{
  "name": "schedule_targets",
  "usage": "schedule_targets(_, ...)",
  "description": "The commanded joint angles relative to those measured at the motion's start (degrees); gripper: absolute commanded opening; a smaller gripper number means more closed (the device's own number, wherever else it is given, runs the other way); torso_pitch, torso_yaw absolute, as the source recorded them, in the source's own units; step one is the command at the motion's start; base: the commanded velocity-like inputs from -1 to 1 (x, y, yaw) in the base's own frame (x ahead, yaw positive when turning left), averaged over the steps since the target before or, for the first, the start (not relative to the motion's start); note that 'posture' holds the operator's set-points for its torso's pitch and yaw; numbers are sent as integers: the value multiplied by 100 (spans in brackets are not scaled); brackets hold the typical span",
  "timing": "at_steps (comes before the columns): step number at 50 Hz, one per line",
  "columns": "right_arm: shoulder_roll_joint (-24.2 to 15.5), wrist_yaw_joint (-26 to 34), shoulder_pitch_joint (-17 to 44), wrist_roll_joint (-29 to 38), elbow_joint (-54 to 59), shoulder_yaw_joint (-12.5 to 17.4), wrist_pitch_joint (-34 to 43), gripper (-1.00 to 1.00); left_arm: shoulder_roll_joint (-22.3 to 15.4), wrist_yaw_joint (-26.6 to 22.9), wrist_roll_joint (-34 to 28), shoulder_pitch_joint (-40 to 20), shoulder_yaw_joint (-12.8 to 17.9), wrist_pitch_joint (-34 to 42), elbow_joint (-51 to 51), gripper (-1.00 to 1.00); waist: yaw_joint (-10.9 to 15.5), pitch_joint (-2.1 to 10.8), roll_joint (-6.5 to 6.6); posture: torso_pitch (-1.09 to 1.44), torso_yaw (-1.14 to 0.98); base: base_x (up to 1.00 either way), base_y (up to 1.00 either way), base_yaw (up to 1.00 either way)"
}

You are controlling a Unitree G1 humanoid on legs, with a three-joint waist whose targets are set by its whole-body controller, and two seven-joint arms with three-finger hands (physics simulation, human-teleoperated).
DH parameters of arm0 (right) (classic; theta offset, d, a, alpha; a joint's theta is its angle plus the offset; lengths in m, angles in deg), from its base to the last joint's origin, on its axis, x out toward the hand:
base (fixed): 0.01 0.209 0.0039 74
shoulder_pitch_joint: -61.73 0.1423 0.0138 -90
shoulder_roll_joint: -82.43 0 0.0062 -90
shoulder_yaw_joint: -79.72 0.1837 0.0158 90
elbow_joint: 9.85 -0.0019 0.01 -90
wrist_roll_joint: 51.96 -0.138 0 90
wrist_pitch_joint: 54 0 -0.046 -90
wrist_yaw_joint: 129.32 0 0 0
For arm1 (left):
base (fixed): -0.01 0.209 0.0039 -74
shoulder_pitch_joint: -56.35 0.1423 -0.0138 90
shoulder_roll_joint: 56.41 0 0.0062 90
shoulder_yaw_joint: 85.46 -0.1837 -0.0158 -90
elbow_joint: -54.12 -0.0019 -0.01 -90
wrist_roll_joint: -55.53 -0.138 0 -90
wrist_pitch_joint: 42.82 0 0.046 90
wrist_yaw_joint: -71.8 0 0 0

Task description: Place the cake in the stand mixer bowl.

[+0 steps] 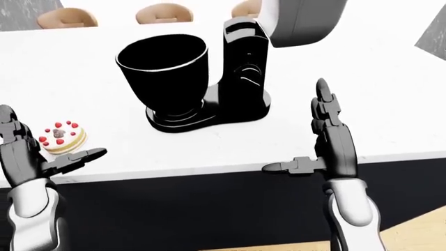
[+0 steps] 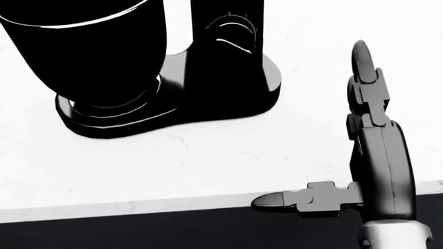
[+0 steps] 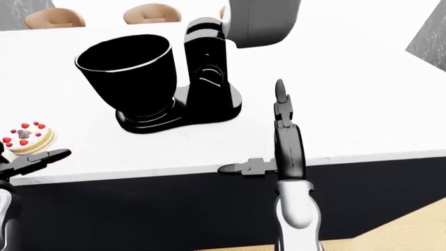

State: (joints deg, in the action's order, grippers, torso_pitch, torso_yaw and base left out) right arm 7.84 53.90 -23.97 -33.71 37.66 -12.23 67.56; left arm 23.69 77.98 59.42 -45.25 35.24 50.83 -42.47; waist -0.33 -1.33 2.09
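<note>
A small white cake [image 1: 62, 137] with red berries on top sits on the white counter [image 1: 390, 94] at the left of the left-eye view. The black stand mixer [image 1: 240, 78] stands mid-counter, its empty black bowl [image 1: 163, 73] upright on the base and its grey head [image 1: 303, 21] tilted up. My left hand [image 1: 42, 157] is open just left of and below the cake, thumb pointing right under it, not touching. My right hand [image 1: 313, 141] is open to the right of the mixer at the counter's near edge, fingers straight up, thumb out left.
Three tan stool seats [image 1: 163, 13] line the counter's upper edge in the left-eye view. The counter's dark side panel [image 1: 209, 204] runs along the bottom, with wooden floor [image 1: 418, 230] at lower right.
</note>
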Motion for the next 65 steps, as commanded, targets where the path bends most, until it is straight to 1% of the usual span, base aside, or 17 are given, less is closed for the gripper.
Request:
schedule_targets(1, -2, -26, 107, 39, -206, -20, -159, 100, -140, 68, -17, -120, 79, -186, 172, 100, 0, 99, 39, 0, 0, 0, 0, 0)
schedule_targets(11, 2, 19, 128, 24, -172, -20, -231, 100, -228, 121, -118, -235, -84, -383, -385, 100, 7, 103, 45, 0, 0, 0, 0, 0)
schedule_targets(22, 10, 20, 111, 14, -172, -34, -272, 100, -268, -24, -163, -308, -179, 88, -369, 100, 9, 121, 74, 0, 0, 0, 0, 0)
schedule_targets(28, 13, 14, 114, -9, -149, -33, -303, 100, -251, -16, -296, -332, -243, -19, -551, 100, 11, 132, 86, 0, 0, 0, 0, 0)
schedule_targets(36, 22, 14, 114, 3, -194, -71, -282, 100, -274, -5, -318, -386, -298, -175, -810, 100, 15, 143, 104, 0, 0, 0, 0, 0)
schedule_targets(37, 29, 6, 105, 7, -206, -86, -291, 100, -253, -17, -323, -351, -311, -174, -806, 91, 15, 145, 107, 0, 0, 0, 0, 0)
schedule_targets(42, 25, 11, 110, -3, -204, -75, -295, 100, -228, -28, -330, -312, -306, -93, -681, 69, 11, 147, 118, 0, 0, 0, 0, 0)
schedule_targets(44, 25, 15, 114, -4, -215, -72, -285, 100, -229, -32, -332, -325, -301, -86, -685, 66, 12, 144, 120, 0, 0, 0, 0, 0)
schedule_targets(45, 24, 14, 110, -3, -218, -70, -284, 100, -228, -38, -331, -331, -302, -92, -696, 52, 13, 142, 119, 0, 0, 0, 0, 0)
schedule_targets(46, 23, 17, 115, -10, -215, -66, -285, 100, -222, -38, -338, -336, -311, -109, -714, 44, 16, 141, 119, 0, 0, 0, 0, 0)
schedule_targets(48, 20, 20, 118, -17, -211, -55, -287, 100, -217, -37, -340, -337, -313, -107, -713, 40, 17, 141, 121, 0, 0, 0, 0, 0)
schedule_targets(51, 22, 20, 124, -13, -226, -66, -277, 100, -215, -43, -338, -335, -312, -70, -669, 28, 12, 141, 123, 0, 0, 0, 0, 0)
schedule_targets(55, 17, 21, 133, -17, -214, -66, -295, 100, -215, -54, -339, -349, -316, -84, -702, 18, 13, 142, 127, 0, 0, 0, 0, 0)
schedule_targets(58, 19, 21, 126, -17, -213, -70, -317, 100, -212, -52, -341, -356, -331, -106, -743, 0, 18, 150, 132, 0, 0, 0, 0, 0)
schedule_targets(60, 22, 23, 128, -13, -225, -78, -308, 100, -208, -53, -341, -334, -325, -76, -691, -7, 19, 156, 135, 0, 0, 0, 0, 0)
schedule_targets(65, 18, 25, 121, -25, -195, -68, -333, 100, -200, -60, -333, -341, -321, -56, -665, -43, 18, 168, 143, 0, 0, 0, 0, 0)
